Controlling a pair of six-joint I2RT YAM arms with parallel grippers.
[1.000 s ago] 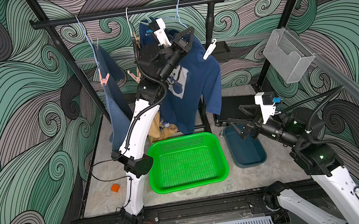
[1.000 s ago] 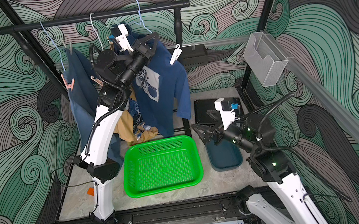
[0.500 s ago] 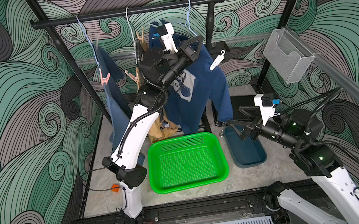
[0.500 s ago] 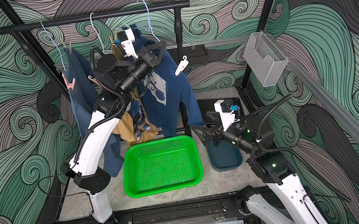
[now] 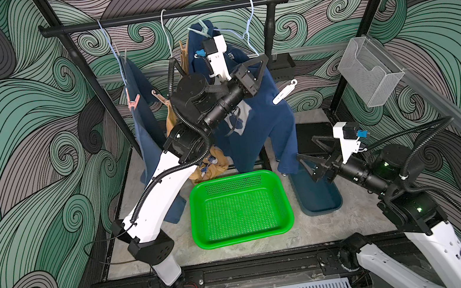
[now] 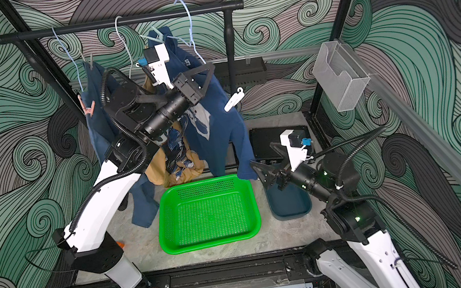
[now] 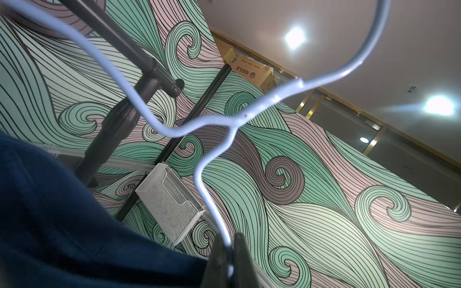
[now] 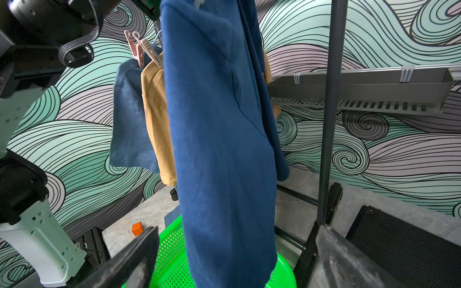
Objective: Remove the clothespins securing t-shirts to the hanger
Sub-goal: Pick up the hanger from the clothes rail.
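My left gripper (image 7: 230,239) is shut on the pale blue wire hanger (image 7: 207,184), high by the rail in both top views (image 5: 263,61). The navy t-shirt (image 5: 256,137) hangs from that hanger, with a white clothespin (image 5: 283,93) on its right shoulder and a teal one (image 5: 203,31) at its raised left corner. The mustard t-shirt (image 5: 214,165) and the blue t-shirt (image 5: 143,126), which carries a pink clothespin (image 5: 133,102), hang further left. My right gripper (image 5: 305,147) is open, low beside the navy sleeve (image 8: 224,149), which dangles just beyond its fingertips untouched.
A green basket (image 5: 238,205) sits on the floor under the shirts, with a dark blue tray (image 5: 318,199) to its right. The black rail (image 5: 160,15) and its right post (image 8: 331,112) stand close by. A wire mesh box (image 5: 366,68) hangs at the right. An orange cube (image 8: 137,228) lies on the floor.
My left arm has carried the hanger and navy t-shirt toward the front and a little to the right, and the shirt has swung with it. The right arm has stayed put.
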